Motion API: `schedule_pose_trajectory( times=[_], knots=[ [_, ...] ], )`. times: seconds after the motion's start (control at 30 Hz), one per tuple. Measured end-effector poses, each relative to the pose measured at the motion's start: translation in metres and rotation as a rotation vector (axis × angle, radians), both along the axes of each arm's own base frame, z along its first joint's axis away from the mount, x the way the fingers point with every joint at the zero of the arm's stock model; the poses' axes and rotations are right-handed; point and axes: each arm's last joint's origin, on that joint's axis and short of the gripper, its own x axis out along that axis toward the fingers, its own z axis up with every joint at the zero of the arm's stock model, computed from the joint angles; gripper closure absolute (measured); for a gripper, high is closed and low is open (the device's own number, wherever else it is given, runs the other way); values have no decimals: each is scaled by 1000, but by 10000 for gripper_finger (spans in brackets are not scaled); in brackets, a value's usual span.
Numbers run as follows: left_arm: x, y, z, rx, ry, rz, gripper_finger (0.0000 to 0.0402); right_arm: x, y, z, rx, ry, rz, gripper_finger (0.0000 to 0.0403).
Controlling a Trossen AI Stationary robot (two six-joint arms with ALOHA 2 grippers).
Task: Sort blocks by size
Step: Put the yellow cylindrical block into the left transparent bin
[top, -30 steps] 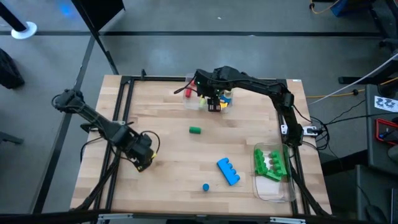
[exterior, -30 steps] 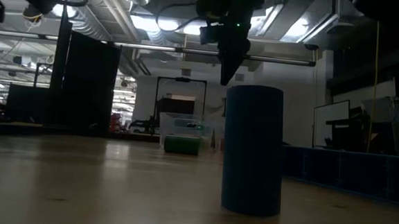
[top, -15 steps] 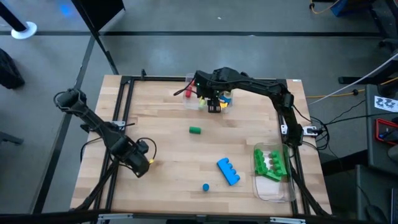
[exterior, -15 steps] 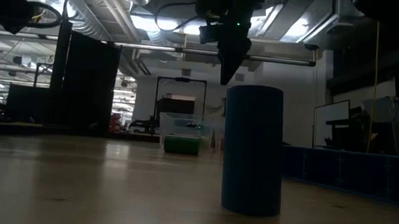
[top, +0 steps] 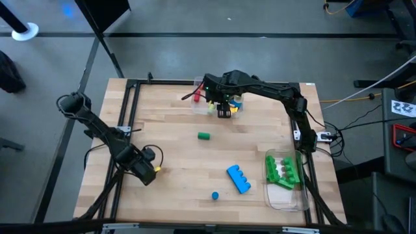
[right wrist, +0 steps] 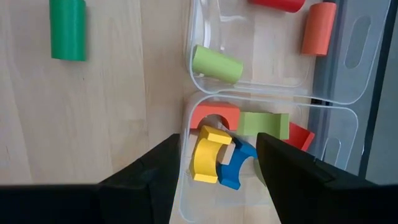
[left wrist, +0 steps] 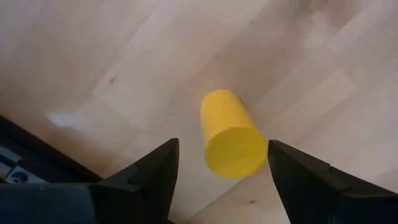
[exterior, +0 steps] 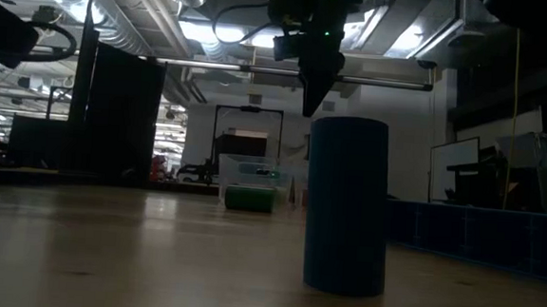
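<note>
Left gripper [left wrist: 217, 163] low over table's left side, fingers spread wide, gripping nothing; yellow cylinder [left wrist: 231, 134] standing upright in the gap, flat end facing camera, touching neither finger. Right gripper [right wrist: 217, 158] parted, empty, above clear container [right wrist: 273, 109] of small blocks at far edge.

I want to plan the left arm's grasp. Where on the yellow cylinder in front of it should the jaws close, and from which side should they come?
Grip the yellow cylinder across the middle of its round side, coming from straight above. It stands upright on the table. The left gripper is already over it with open jaws to either side.
</note>
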Motion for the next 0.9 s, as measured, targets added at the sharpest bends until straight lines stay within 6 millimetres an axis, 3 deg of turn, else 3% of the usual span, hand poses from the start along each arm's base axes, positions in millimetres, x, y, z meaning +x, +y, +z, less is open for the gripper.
schedule_pose_trajectory(
  times=[0.43, 0.9],
  knots=[
    [2, 1, -2, 47, -37, 7, 170, -1, 0, 0, 4, 12, 0, 192],
    [11, -7, -21, 91, 10, -32, 170, -8, 2, -2, 25, 88, 0, 192]
  ],
)
